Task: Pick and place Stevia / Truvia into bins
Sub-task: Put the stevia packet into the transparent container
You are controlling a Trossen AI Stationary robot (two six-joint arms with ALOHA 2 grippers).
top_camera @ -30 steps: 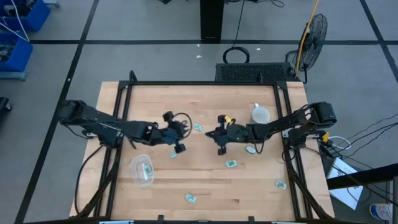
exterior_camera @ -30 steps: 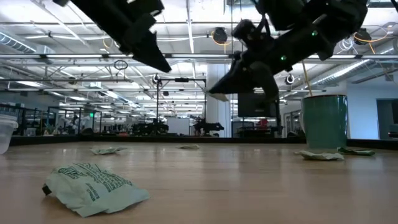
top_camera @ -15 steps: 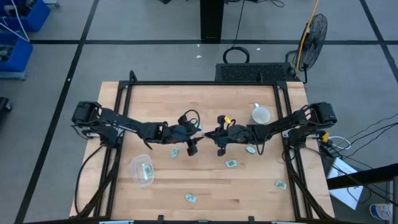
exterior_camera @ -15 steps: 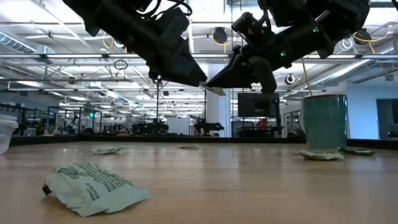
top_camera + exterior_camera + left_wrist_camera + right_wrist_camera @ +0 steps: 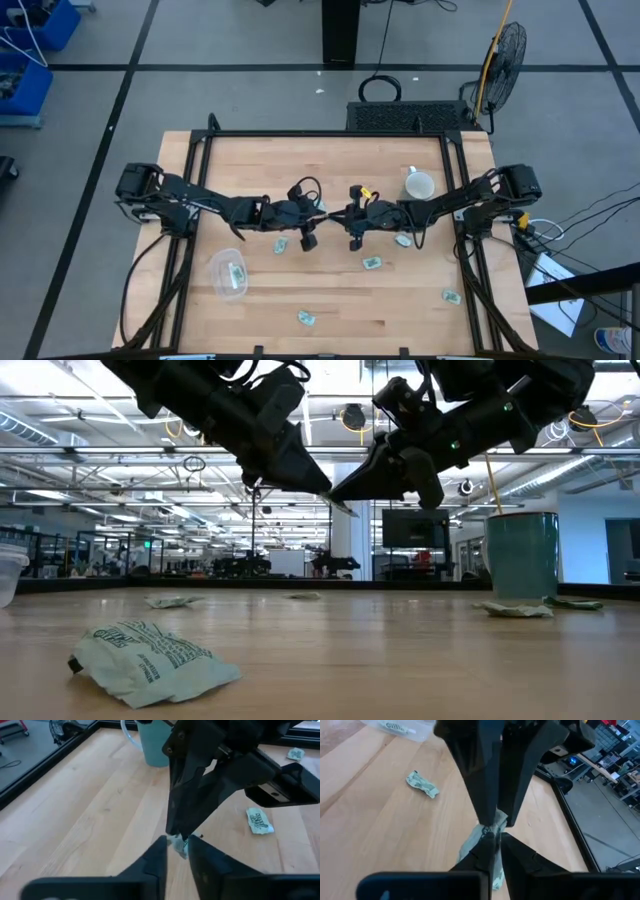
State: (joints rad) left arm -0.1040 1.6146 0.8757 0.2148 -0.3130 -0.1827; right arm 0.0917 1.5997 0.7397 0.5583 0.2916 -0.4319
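The pale planked wooden bench (image 5: 330, 290) carries a frosty clear round tub (image 5: 228, 273) near-left holding one sachet; a teal mug (image 5: 521, 555) stands far right; crinkled green-white paper sachets (image 5: 372, 263) lie scattered; above mid-bench the left end effector (image 5: 314, 221) and right end effector (image 5: 335, 217) meet tip to tip, both nearly closed, pinching one sachet (image 5: 177, 843) between them.

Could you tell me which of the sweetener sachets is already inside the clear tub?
The sachet lying in the clear tub near the table's front left; one other is held between the grippers and the rest lie on bare wood.

Pale green-and-white sachets (image 5: 372, 263), teal mug (image 5: 521, 555), light wooden table (image 5: 260, 170).
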